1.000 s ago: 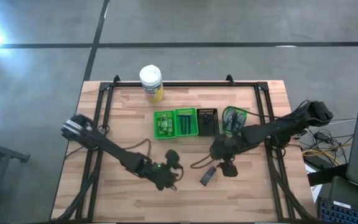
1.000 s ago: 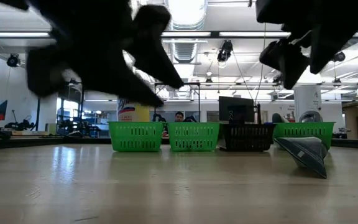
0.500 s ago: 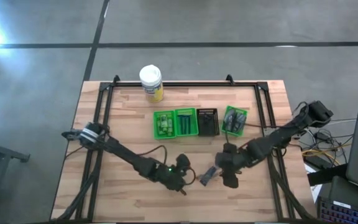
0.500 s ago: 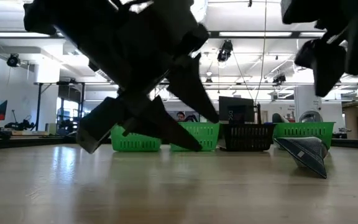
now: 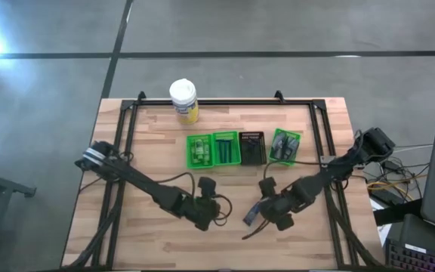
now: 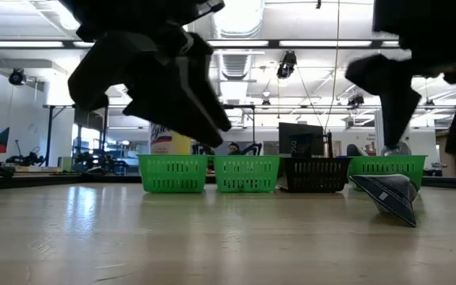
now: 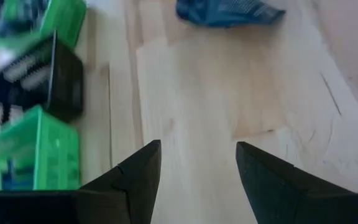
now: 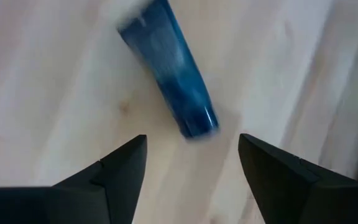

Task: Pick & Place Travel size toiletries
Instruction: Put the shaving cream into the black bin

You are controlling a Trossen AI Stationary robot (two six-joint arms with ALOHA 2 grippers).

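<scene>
One dark blue-grey tube (image 8: 169, 78) lies on its side on the wooden table (image 5: 149, 128), right of the middle and near the front; it also shows in the high view (image 5: 252, 214) and the low view (image 6: 390, 196). My right gripper (image 8: 191, 138) hangs open just above it, the tube's cap end a little ahead of the fingertips, not touched. My left gripper (image 7: 197, 146) is open over bare wood to the tube's left (image 5: 211, 210), with nothing between its fingers. Other toiletries sit in the small trays (image 5: 226, 148).
A row of small trays stands past the middle of the table: two green (image 5: 199, 149), one black (image 5: 252, 147), one green (image 5: 285, 145). A white-lidded, yellow-labelled jar (image 5: 183, 100) stands at the far edge. Bare wood lies along the near edge and the left side.
My right gripper has moved toward the table's near edge and down, ending over the tube. My left gripper swung toward the tube, then drew back a little to the left, and its wrist has rolled. The tube has stayed where it was.
</scene>
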